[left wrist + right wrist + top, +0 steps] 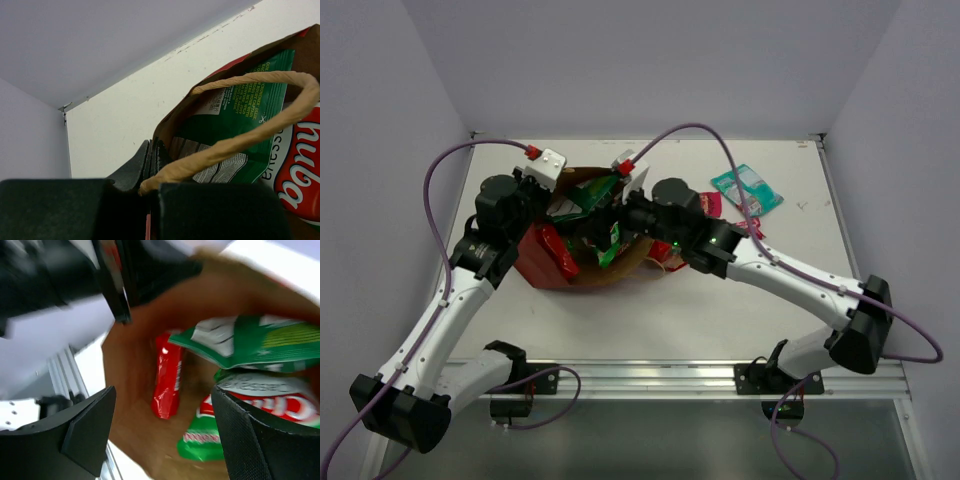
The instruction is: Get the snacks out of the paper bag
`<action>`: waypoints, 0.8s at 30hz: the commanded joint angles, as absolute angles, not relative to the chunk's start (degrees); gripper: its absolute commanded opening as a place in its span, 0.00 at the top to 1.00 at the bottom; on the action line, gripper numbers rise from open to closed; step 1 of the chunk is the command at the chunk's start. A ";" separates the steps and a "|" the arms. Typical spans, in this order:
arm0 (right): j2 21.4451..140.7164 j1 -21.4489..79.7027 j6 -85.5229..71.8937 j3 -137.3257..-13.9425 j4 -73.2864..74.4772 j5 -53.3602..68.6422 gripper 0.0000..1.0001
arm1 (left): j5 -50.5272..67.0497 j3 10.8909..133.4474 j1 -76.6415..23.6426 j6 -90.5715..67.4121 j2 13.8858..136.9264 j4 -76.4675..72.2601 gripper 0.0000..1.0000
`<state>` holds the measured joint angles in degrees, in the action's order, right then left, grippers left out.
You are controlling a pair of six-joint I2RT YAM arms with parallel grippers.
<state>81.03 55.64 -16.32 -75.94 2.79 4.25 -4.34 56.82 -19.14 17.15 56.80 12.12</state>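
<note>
The paper bag [542, 262] lies tilted on the table with its mouth toward the right arm. My left gripper [558, 200] is shut on the bag's brown rim [172, 125] beside the string handle [240, 142]. My right gripper [607, 222] is open and empty at the bag's mouth [165, 425]. Inside the bag, the right wrist view shows a red packet [167, 382], a green packet [202, 440], a green-and-white packet [250, 342] and the chip bag with the red logo [272, 402]. The chip bag also shows in the left wrist view [235, 110].
A teal packet [747, 190] lies on the table at the back right. A small pink packet [710, 204] and a red one [753, 228] lie beside the right arm. Walls close in the table on the left, back and right.
</note>
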 commanded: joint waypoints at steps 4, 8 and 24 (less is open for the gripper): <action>93.32 58.27 -18.28 -79.00 -5.18 8.00 0.20 | -2.29 58.36 -18.90 16.35 53.79 9.31 1.00; 98.16 59.85 -18.19 -80.59 -7.56 6.77 0.16 | -1.85 57.83 -18.90 15.65 53.44 9.40 1.00; 112.77 60.12 -20.31 -86.84 -14.33 10.11 0.49 | -3.59 58.18 -18.90 12.48 53.70 9.93 1.00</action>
